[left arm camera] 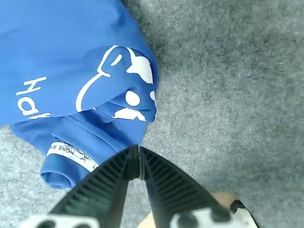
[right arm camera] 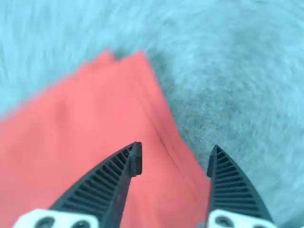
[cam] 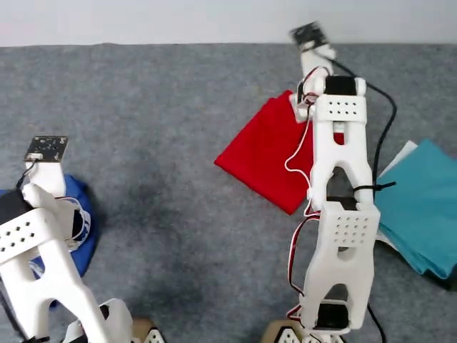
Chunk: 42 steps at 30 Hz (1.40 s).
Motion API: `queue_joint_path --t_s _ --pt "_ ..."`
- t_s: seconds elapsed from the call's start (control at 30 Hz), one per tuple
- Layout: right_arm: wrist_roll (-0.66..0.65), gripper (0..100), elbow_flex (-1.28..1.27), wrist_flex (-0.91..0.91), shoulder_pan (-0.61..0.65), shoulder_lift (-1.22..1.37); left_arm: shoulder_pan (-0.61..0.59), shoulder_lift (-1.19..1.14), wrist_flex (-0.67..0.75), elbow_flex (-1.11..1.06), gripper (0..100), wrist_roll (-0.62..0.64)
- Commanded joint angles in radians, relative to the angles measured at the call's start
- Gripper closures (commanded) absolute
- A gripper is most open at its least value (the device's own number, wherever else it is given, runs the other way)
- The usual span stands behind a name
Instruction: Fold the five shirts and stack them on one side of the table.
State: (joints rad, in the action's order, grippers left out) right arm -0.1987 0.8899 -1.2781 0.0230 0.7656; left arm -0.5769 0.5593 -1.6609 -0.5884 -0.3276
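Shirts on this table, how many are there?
3 for sure: red shirt mid-table, blue shirt at the left edge, teal shirt at the right edge. White cloth peeking from under the teal one may be a fourth.

Shirts, 3: red shirt [cam: 264, 153], blue shirt [left arm camera: 47, 47], teal shirt [cam: 421, 204]. White cloth [cam: 404, 154], 1. Arms, 2: left arm [cam: 43, 246], right arm [cam: 343, 179]. Table [cam: 178, 107], 1.

The table [cam: 164, 128] is mottled grey. The red shirt [cam: 260, 153] is plain. The blue shirt [left arm camera: 57, 57] carries a white print [left arm camera: 118, 71] and a white label [left arm camera: 71, 153]. The teal shirt [cam: 421, 200] is plain, with a white layer [cam: 405, 151] under it. The arms [cam: 343, 236] are white. The left gripper [left arm camera: 138, 151] and right gripper [right arm camera: 176, 148] are black and ribbed.
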Motion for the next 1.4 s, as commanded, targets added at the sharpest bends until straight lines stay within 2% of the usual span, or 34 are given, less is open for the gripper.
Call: queue_joint_path --t_s 0.0,0.17,0.27,0.4,0.5,0.7,0.87,1.07,1.2,1.37 --pt "0.238 76.5 0.107 -0.054 -0.004 -0.036 0.0 0.025 0.014 0.01 99 -0.005" --pt "0.52 76.4 0.181 -0.243 0.042 -0.035 -0.003 0.025 0.014 0.005 99 -0.005" --pt "0.606 75.7 0.206 -0.367 0.084 -0.036 -0.003 0.025 0.014 0.002 99 -0.005" --pt "0.779 62.7 0.218 -0.512 0.142 -0.027 -0.003 0.025 0.015 0.002 99 -0.005" --pt "0.862 55.2 0.181 -0.501 0.159 -0.027 -0.003 0.025 0.015 0.002 99 -0.005" --pt "0.884 56.2 0.133 -0.381 0.154 0.035 -0.003 0.025 0.009 0.002 99 -0.005" --pt "0.95 58.5 0.137 -0.294 0.11 0.183 -0.005 0.025 0.009 0.002 99 -0.005" --pt "0.95 64.4 0.138 -0.234 0.085 0.344 -0.005 0.025 0.008 0.002 99 -0.005" --pt "0.95 73.4 0.138 -0.243 0.064 0.354 -0.005 0.025 0.008 0.002 99 -0.005" --pt "0.944 91.2 0.138 -0.277 0.054 0.354 -0.005 0.025 0.008 0.002 99 -0.005"
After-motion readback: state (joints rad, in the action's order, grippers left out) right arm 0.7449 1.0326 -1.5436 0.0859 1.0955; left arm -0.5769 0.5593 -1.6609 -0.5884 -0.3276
